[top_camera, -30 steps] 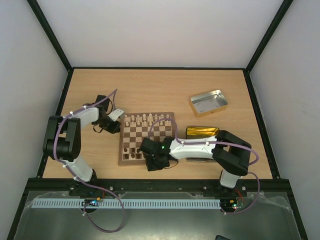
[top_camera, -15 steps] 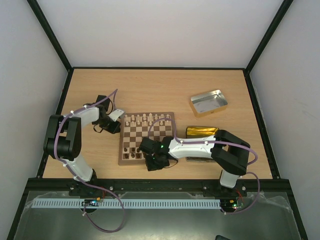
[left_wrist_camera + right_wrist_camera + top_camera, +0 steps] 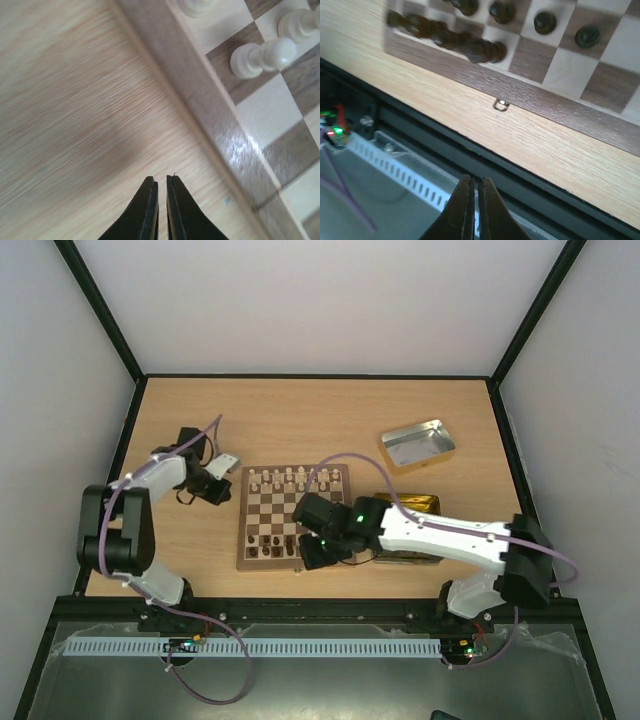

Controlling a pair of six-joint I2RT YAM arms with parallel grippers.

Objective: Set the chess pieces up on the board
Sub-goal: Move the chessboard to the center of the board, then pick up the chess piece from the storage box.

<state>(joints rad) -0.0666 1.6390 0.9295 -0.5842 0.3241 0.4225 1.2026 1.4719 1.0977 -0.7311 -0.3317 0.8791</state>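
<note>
The board [image 3: 318, 502] lies mid-table. Cream chess pieces [image 3: 295, 477] stand along its far rows and dark brown ones [image 3: 268, 545] along its near rows. My left gripper [image 3: 226, 478] is shut and empty, low over the bare table just left of the board's far-left corner. In the left wrist view the gripper [image 3: 161, 181] points along the board's border [image 3: 200, 85], with cream pieces [image 3: 262, 55] at the top right. My right gripper [image 3: 311, 560] is shut and empty over the board's near edge. In the right wrist view the gripper [image 3: 474, 179] hangs above the table's front rail, with dark pieces [image 3: 470, 47] behind it.
A silver tin [image 3: 417, 445] stands open at the back right. A gold tin [image 3: 405, 505] lies just right of the board, partly under the right arm. A small metal clasp [image 3: 501, 104] sits on the board's near border. A black rail [image 3: 300, 608] runs along the table's front edge.
My left gripper has drawn back a little to the left, away from the board. My right arm has stretched out, its elbow swinging right, and its gripper has risen over the board's near edge.
</note>
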